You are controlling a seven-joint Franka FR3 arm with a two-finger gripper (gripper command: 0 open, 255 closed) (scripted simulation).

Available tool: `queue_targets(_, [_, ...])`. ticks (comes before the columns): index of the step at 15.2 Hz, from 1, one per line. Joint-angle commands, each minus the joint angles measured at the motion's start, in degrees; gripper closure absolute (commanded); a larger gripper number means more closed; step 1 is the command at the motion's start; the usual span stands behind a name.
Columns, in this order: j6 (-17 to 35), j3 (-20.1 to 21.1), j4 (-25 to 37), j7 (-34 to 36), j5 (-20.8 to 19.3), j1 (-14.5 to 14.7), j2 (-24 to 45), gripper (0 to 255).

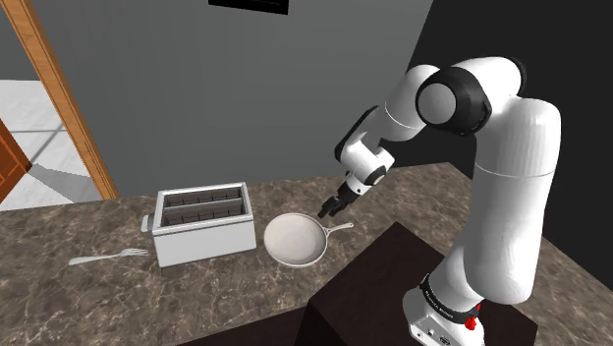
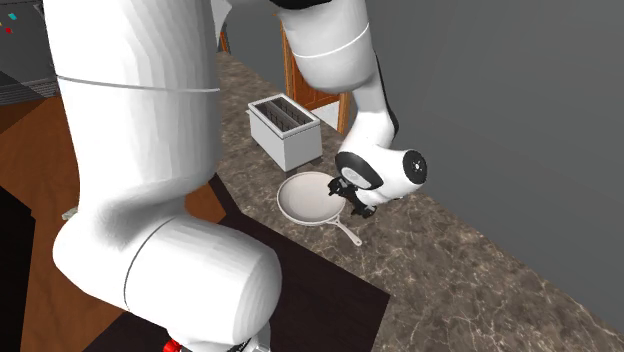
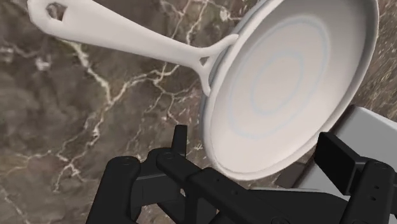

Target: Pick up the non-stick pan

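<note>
hovering fingers apart, the gripper (image 1: 329, 208) hangs just above the pan (image 1: 293, 239), by the rim where the handle (image 3: 127, 32) joins. the white pan lies flat on the marbled counter (image 1: 59, 231), just beside a toaster (image 1: 201, 221); a fork (image 1: 108, 258) lies past that.

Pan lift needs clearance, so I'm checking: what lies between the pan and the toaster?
Nothing: in the shoulder view, just a thin strip of bare counter separates the pan from the toaster.
</note>
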Motion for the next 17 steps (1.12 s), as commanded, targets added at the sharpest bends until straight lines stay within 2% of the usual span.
queue_targets(1, [-1.2, 1.2, 2.3, -2.8, 3.4, -1.2, 3.9, 0])
queue_targets(7, [-1.8, 3.0, 5.0, -6.9, 7.9, -2.5, 9.6, 0])
queue_targets(9, [-1.9, 3.1, 5.3, -7.2, 8.3, -2.7, 10.1, 0])
queue_targets(10, [-1.8, 3.2, 5.3, -7.2, 8.4, -2.6, 10.1, 255])
queue_targets(17, [-1.8, 3.2, 5.3, -7.2, 8.3, -2.6, 10.1, 255])
